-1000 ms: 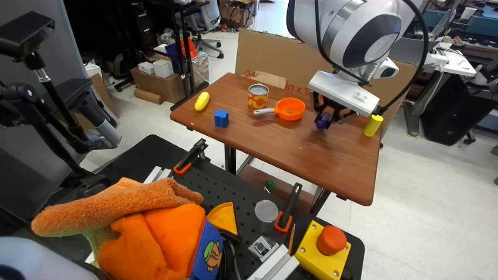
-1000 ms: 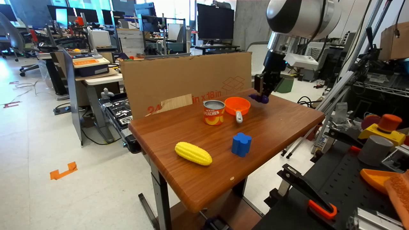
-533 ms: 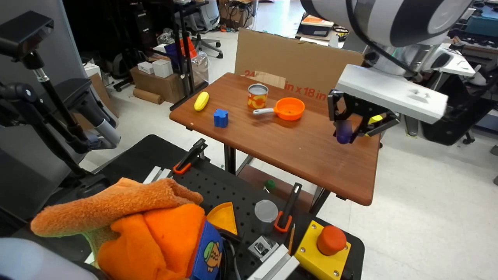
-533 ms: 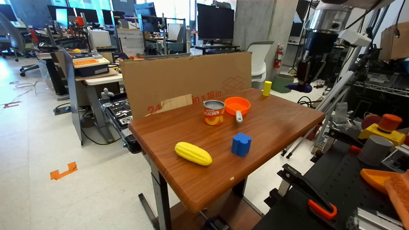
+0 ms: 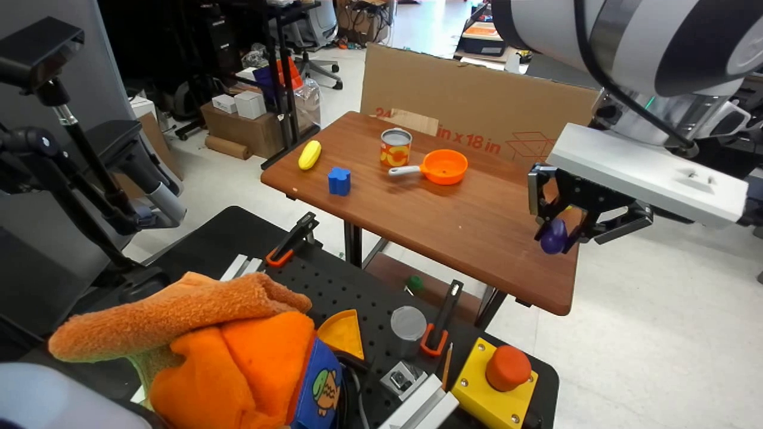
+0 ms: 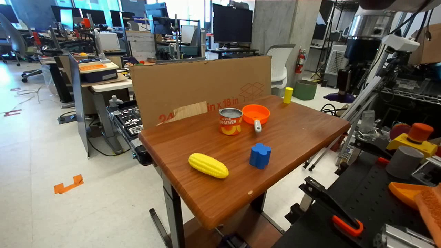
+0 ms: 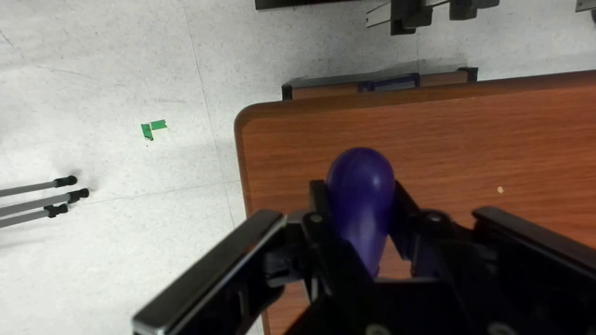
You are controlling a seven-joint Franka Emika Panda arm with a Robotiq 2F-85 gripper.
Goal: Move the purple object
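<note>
My gripper (image 5: pixel 555 233) is shut on the purple object (image 5: pixel 554 239) and holds it in the air near the table's right end in an exterior view. The purple object is a smooth, dark, elongated lump with a rounded end. It also shows in an exterior view (image 6: pixel 339 97), below the black fingers, beyond the table's right end in that picture. In the wrist view the purple object (image 7: pixel 362 186) sits between the two fingertips, touching both, and its narrow end is partly hidden by the gripper. The wooden tabletop (image 7: pixel 298 144) and its rounded corner lie below it.
On the table are a blue block (image 6: pixel 260 156), an orange pan (image 6: pixel 256 113), a peach can (image 6: pixel 231 121), a yellow corn (image 6: pixel 208 165) and a yellow cylinder (image 6: pixel 288 95). A cardboard sheet (image 6: pixel 203 82) stands along one edge. A black pegboard cart (image 5: pixel 357 298) stands close by.
The gripper has carried the purple object from low over the table beside the orange pan, rightward in both exterior views, and higher. The yellow cylinder has come into sight in an exterior view.
</note>
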